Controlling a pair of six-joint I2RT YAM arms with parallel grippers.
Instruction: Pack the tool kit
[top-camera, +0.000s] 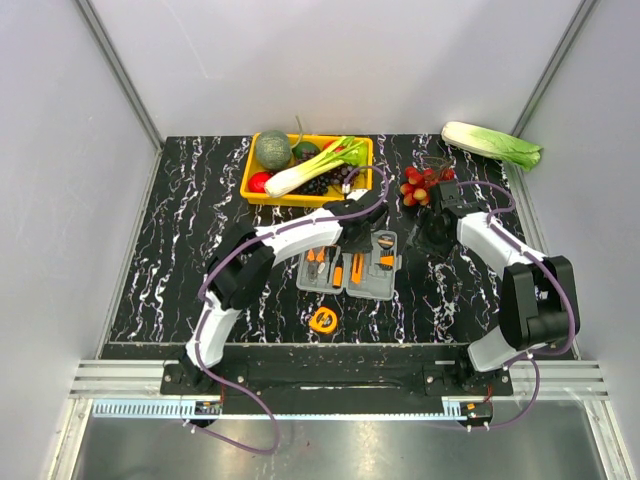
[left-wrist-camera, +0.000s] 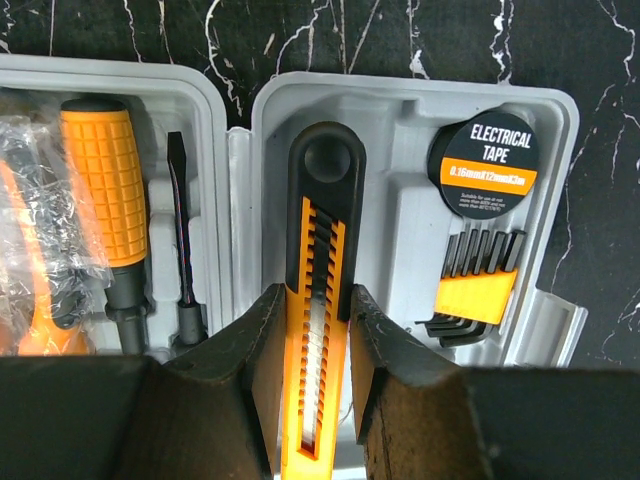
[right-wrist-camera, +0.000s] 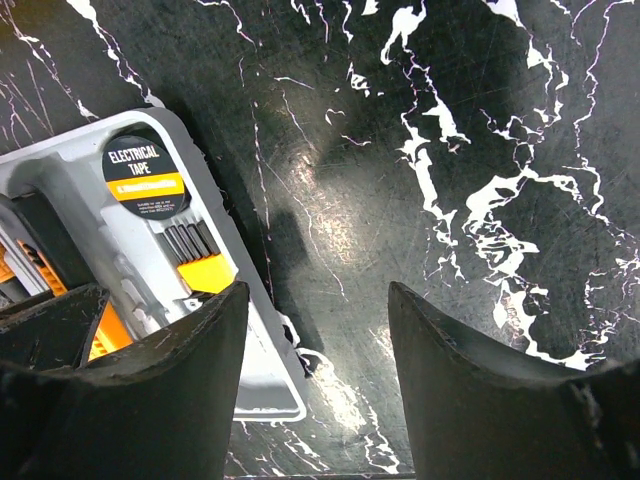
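The grey tool kit case (top-camera: 352, 283) lies open at the table's middle, with orange-and-black tools in both halves. My left gripper (left-wrist-camera: 312, 300) is shut on an orange-and-black utility knife (left-wrist-camera: 318, 220), held lengthwise over the long recess of the case's right half (left-wrist-camera: 400, 230). Next to it are a roll of electrical tape (left-wrist-camera: 489, 150) and a set of hex keys (left-wrist-camera: 478, 280). The left half holds an orange screwdriver (left-wrist-camera: 105, 190). The yellow tape measure (top-camera: 324, 319) lies on the table in front of the case. My right gripper (right-wrist-camera: 318, 300) is open and empty over the table beside the case's right edge (right-wrist-camera: 262, 385).
A yellow tray (top-camera: 262, 196) of vegetables stands behind the case. A bunch of red fruit (top-camera: 425, 185) lies right of it, close to my right gripper (top-camera: 432, 235). A cabbage (top-camera: 492, 143) lies at the far right corner.
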